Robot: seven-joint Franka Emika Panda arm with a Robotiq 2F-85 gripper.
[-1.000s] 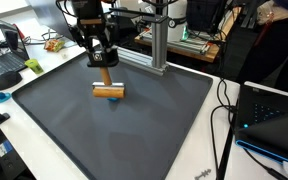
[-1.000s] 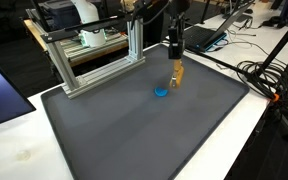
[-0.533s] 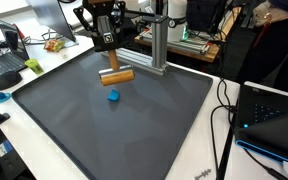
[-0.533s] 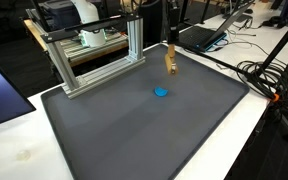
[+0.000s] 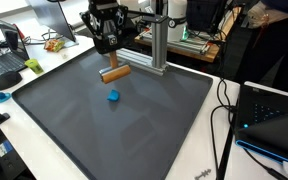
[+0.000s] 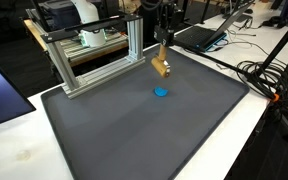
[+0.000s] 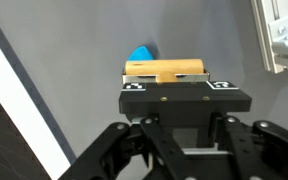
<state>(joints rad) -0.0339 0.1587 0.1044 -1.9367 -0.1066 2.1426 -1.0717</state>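
Note:
My gripper (image 5: pixel 108 52) is shut on a wooden roller (image 5: pixel 115 73) and holds it in the air above the dark mat (image 5: pixel 134 130). The roller hangs tilted below the fingers in both exterior views (image 6: pixel 161 68). In the wrist view the roller (image 7: pixel 167 70) lies across the top of the black gripper body (image 7: pixel 184 98). A small blue object (image 5: pixel 112 96) lies on the mat under and in front of the roller; it also shows in an exterior view (image 6: pixel 161 92) and peeks out behind the roller in the wrist view (image 7: pixel 141 53).
An aluminium frame (image 5: pixel 156 45) stands at the mat's back edge, close to the gripper; it also shows in an exterior view (image 6: pixel 94 55). Laptops (image 5: pixel 274 110) and cables lie beside the mat. A white table edge (image 6: pixel 14 150) borders the mat.
My gripper has risen with the wooden roller and moved back towards the aluminium frame, leaving the blue object uncovered on the mat. The roller now hangs more tilted.

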